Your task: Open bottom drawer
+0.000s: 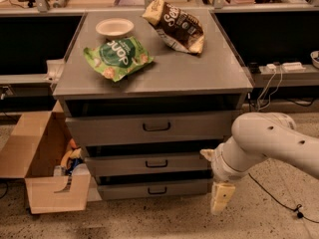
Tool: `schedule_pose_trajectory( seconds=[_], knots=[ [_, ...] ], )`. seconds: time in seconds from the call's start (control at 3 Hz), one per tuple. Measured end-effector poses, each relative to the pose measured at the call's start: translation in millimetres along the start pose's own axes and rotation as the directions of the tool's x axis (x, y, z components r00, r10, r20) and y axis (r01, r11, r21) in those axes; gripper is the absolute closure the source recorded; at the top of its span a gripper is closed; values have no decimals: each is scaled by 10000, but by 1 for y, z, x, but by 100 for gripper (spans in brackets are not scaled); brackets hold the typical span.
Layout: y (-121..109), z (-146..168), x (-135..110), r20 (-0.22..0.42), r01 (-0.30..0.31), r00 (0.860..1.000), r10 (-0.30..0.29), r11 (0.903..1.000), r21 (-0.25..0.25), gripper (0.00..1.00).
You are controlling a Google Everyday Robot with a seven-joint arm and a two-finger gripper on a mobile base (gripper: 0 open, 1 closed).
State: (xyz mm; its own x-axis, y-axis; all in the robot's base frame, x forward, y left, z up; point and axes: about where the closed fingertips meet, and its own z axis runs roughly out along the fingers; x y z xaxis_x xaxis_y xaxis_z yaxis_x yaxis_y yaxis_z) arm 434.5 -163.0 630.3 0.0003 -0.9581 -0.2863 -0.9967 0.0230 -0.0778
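Note:
The bottom drawer [154, 188] is the lowest and narrowest of three grey drawer fronts in the cabinet, with a small dark loop handle [157, 190]. It looks pushed in, set back under the middle drawer [152, 164]. The top drawer [149, 127] is the tallest and widest. My gripper [221, 198] hangs at the end of the white arm [264, 143], pointing down beside the cabinet's lower right corner, level with the bottom drawer and to the right of its front. It touches nothing that I can see.
On the cabinet top [209, 73] lie a white bowl [114, 28], a green snack bag [117, 58] and a brown snack bag [175, 25]. An open cardboard box [42, 168] stands on the floor at the left. A black cable [279, 203] runs across the floor at the right.

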Motion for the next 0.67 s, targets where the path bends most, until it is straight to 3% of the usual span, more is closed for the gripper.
schedule_pose_trajectory(
  seconds=[0.33,0.67],
  knots=[
    [0,1,1,-25,1,10000,-1,10000,-23,0],
    [0,26,27,-228,130,9997,-127,9999,113,0]
  ],
)
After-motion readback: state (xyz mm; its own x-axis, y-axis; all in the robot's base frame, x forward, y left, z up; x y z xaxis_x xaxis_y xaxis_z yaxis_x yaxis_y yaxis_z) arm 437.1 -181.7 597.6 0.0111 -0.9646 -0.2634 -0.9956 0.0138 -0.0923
